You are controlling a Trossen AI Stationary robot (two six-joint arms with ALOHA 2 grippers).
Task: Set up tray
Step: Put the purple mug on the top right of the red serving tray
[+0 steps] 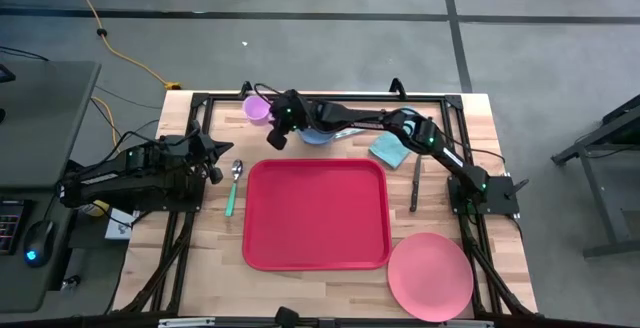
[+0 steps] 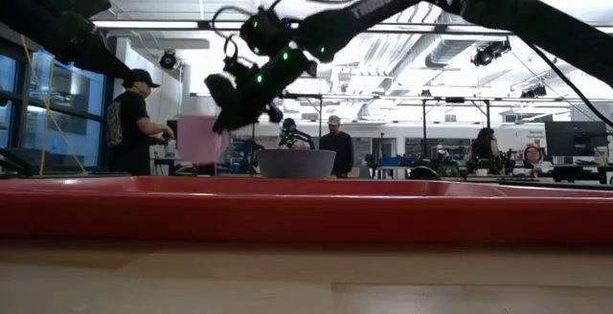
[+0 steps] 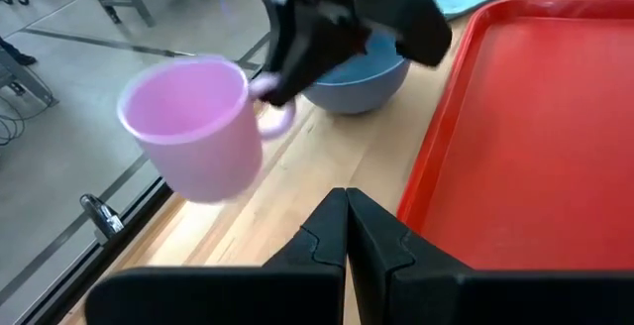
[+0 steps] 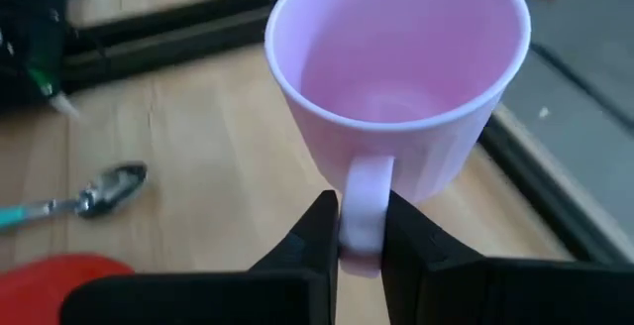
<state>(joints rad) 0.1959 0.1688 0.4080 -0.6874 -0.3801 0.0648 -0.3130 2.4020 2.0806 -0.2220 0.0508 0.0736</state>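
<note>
Your table (image 1: 330, 278) fills the middle of the high view, and on it the tray (image 1: 316, 213) lies flat at center frame, bright red, with nothing inside it. In the low view its rim runs as a red band across the whole width (image 2: 306, 209).

Next in size, you have the round pink plate (image 1: 430, 274) at lower right of the high view, just off the tray's lower right corner. The blue bowl (image 1: 318, 133) sits above the tray's top edge, partly under the right arm; it shows as a grey-blue bowl at center of the low view (image 2: 297, 163). A teal cloth (image 1: 389, 150) lies to the upper right of the tray, with a knife (image 1: 415, 180) just beside the tray's right edge.

Your right gripper (image 1: 276, 130) reaches across to the upper left of the tray and is pinched on the handle of the pink mug (image 4: 396, 87), which hangs above the wood; in the high view the mug (image 1: 257, 109) shows just left of the bowl. The fingers (image 4: 307, 251) clamp the handle from both sides.

Your left gripper (image 1: 213, 163) waits at the left of the frame, off the tray's left edge, its fingers pressed together on nothing (image 3: 347, 236).

Smallest, the spoon (image 1: 233, 186) with a green handle lies just left of the tray.
</note>
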